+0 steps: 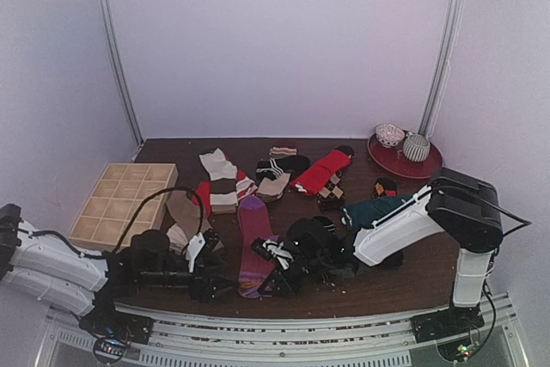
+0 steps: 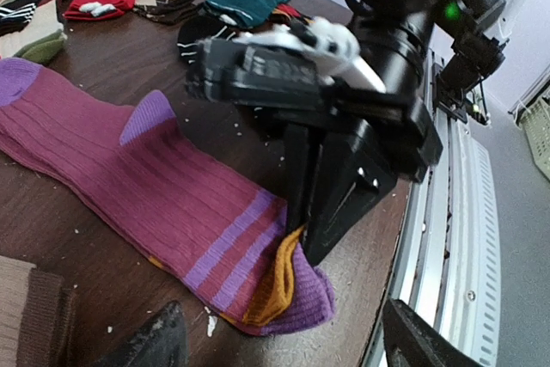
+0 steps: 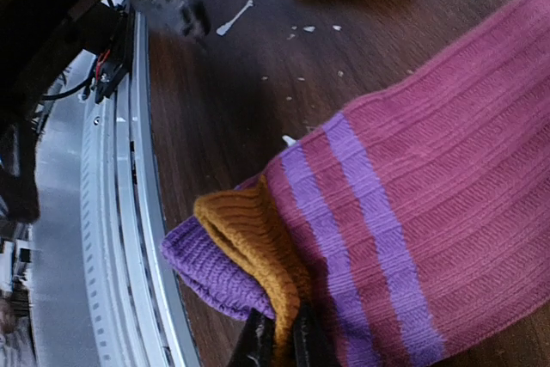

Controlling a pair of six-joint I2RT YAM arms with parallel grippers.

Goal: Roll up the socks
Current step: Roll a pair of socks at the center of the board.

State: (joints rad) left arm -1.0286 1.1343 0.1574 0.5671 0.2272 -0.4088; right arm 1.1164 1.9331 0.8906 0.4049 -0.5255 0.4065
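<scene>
right gripper (image 3: 275, 337) pinches magenta sock (image 3: 447, 204) orange cuff (image 3: 249, 242).

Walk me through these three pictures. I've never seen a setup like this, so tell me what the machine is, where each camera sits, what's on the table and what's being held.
These are two robot arms bolted at the near edge of a dark wooden table. The wide picture comes from a fixed camera above and behind them; the other two come from cameras on each arm's wrist.

Many socks lie scattered on the table, with a wooden compartment tray at the left and a red plate at the far right.

The right gripper is pinching the orange cuff of the magenta-purple sock, lifting it slightly. The left gripper hovers open nearby, holding nothing; only its dark fingertips show at the bottom of its own picture.
</scene>
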